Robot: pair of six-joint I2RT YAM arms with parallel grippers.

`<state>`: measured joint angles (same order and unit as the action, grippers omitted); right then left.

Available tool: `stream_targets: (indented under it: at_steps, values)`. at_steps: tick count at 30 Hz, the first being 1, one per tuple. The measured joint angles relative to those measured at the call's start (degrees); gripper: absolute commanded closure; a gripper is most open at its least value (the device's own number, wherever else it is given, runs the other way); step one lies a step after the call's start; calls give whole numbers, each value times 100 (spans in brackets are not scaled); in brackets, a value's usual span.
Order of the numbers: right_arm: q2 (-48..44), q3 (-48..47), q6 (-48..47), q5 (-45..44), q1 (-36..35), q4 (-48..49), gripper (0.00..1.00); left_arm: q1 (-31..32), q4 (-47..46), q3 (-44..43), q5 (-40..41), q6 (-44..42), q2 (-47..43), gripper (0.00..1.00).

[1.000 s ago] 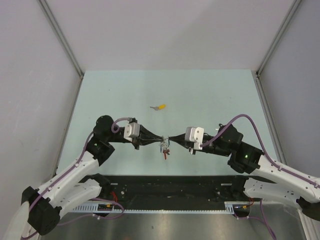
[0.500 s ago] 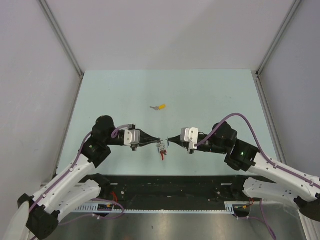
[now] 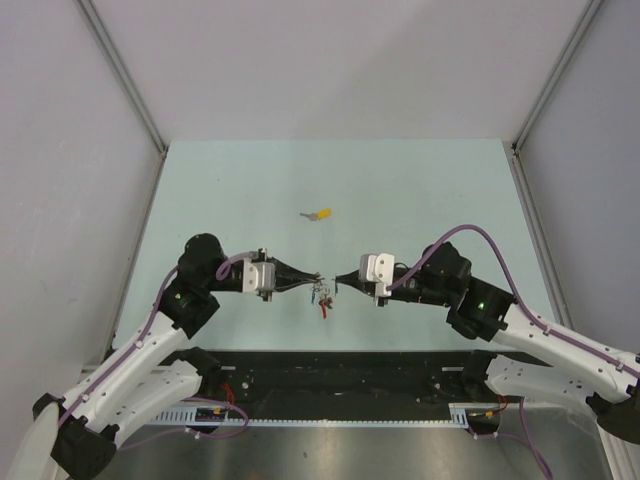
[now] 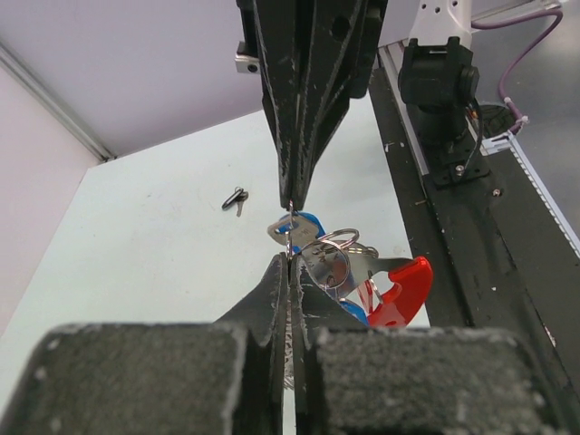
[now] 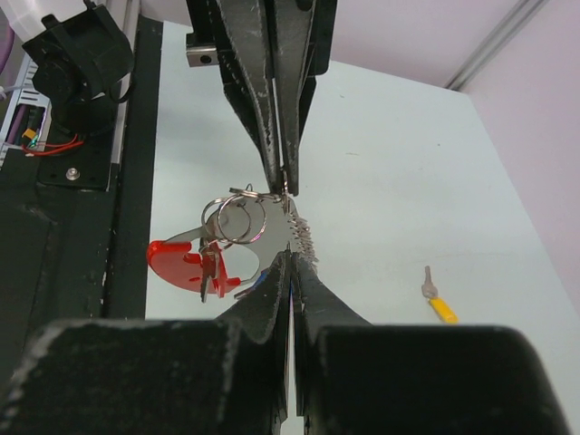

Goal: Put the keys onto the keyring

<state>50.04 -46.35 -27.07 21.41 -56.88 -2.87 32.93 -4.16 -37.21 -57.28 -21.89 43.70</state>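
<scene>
Both wrists have hardly moved; from above, the left gripper (image 3: 316, 278) and the right gripper (image 3: 335, 280) meet tip to tip, the small silver metal keyring (image 3: 322, 291) hanging just under them. Left wrist view: its jaws are pressed together on that ring, the blue-capped silver key (image 4: 306, 223) just past them, the red strap loop (image 4: 403, 288) dangling beside. Right wrist view: those jaws are closed too — on that key, it seems.
</scene>
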Motion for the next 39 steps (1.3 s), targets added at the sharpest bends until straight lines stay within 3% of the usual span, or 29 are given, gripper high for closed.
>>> stream_targets:
  at_steps: [22, 39]
  values:
    - [-328, 402, 133, 101, 76, 647, 100, 0, -1169, 258, -142, 804, 50, 100]
    - [-328, 437, 199, 310, 87, 883, 100, 0, -1412, 275, -254, 999, 81, 100]
